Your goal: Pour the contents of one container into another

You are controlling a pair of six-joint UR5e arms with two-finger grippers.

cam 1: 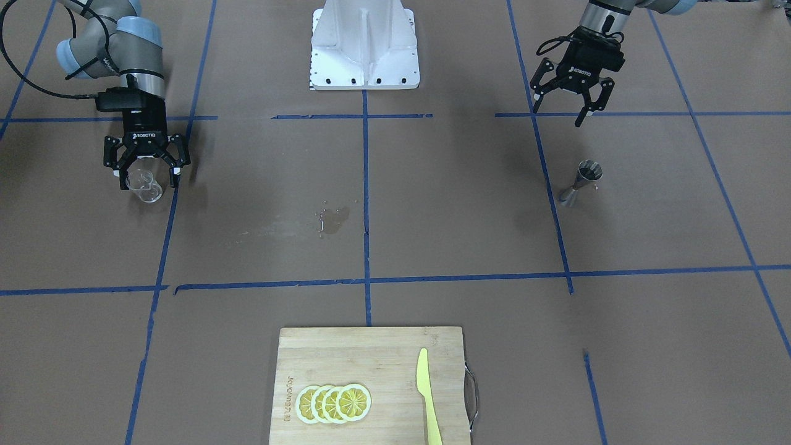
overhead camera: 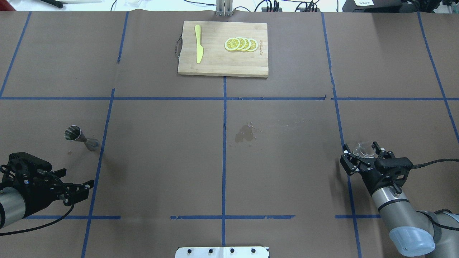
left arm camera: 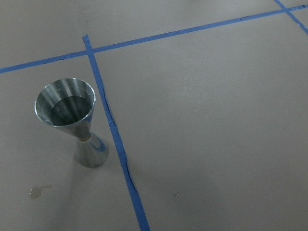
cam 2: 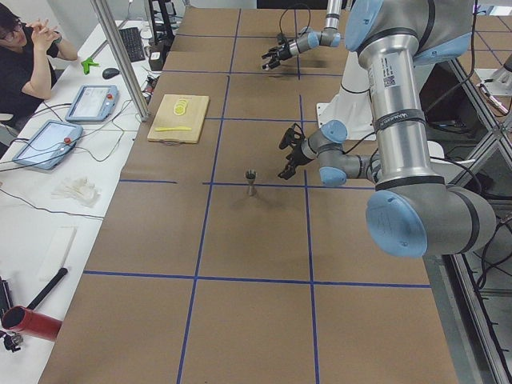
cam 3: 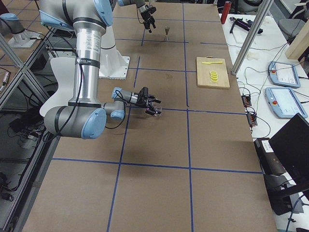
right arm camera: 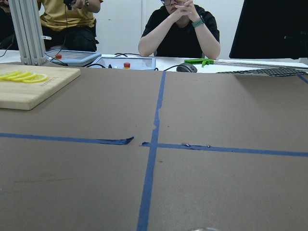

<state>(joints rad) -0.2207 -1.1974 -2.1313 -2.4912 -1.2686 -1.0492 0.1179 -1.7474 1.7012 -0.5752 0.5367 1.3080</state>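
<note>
The clear glass cup stands near the table's right end, between the spread fingers of my right gripper. That gripper is open, with a gap on each side of the cup. The metal jigger stands upright on the brown paper at the left end. From the left wrist it is seen from above, the jigger showing a dark level in its upper cone. My left gripper hangs open and empty, back from the jigger toward the robot's side. In the overhead view the left gripper sits below the jigger.
A wet patch marks the paper near the table's middle. A wooden cutting board with lemon slices and a yellow knife lies at the far edge. The robot's white base is on the near side. People sit beyond the far edge.
</note>
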